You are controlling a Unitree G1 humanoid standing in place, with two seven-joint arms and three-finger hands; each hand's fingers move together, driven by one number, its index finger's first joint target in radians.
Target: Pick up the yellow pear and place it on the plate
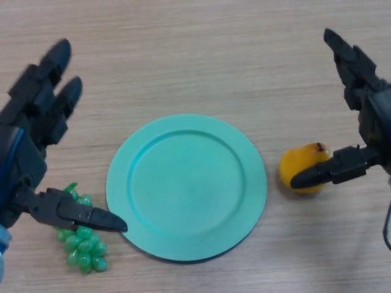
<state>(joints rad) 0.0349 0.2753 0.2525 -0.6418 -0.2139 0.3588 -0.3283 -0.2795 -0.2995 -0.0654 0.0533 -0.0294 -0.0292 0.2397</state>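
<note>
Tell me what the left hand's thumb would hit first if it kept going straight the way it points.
The left hand has its thumb pointing toward the view's right and slightly down, its tip over the rim of the teal plate. Going on, it would likely pass above that rim and hit nothing in view; how far above is unclear.

No text, label, brand, number or sign can be read on anything shown in the head view.
</note>
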